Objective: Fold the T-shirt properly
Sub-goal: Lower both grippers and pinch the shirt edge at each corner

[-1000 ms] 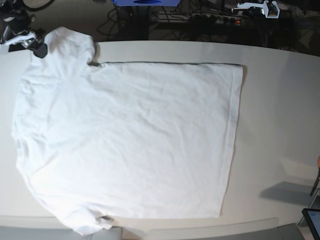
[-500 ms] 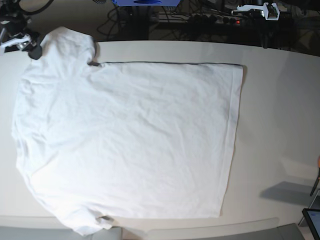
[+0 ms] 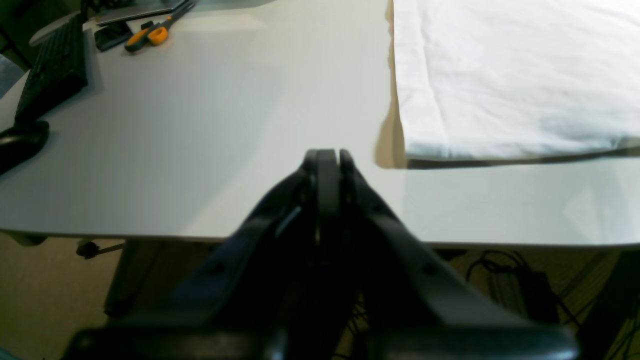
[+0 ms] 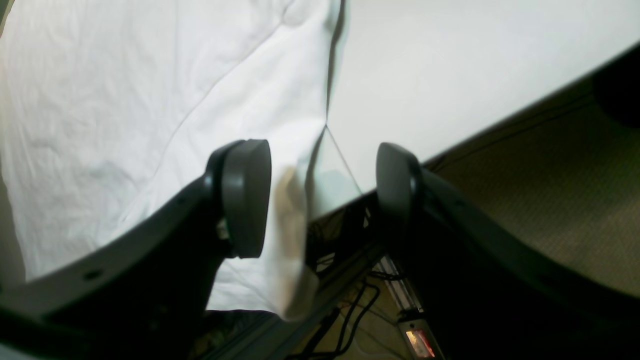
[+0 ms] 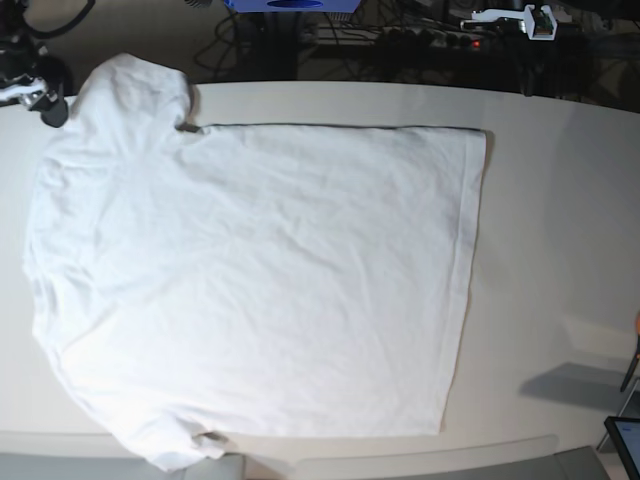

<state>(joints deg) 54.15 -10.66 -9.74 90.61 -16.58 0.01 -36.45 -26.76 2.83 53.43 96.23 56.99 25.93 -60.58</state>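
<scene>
Partly cropped, T-shirt (image 5: 250,280) sleeve past table (image 5: 560,200) edge, right hand (image 4: 320,195) agape, left hand (image 3: 327,162) pinched empty.

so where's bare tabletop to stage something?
Widest bare patch: tabletop right of the T-shirt hem, up to the far edge. Narrow strip along the far edge above the shirt. Left side is crowded: fabric reaches the table edges, a sleeve overhangs.

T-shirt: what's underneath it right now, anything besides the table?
Only the off-white tabletop shows around the T-shirt, which lies flat with low wrinkles and no bulge. One sleeve hangs off the far edge. Whatever is directly under the fabric is covered.
</scene>
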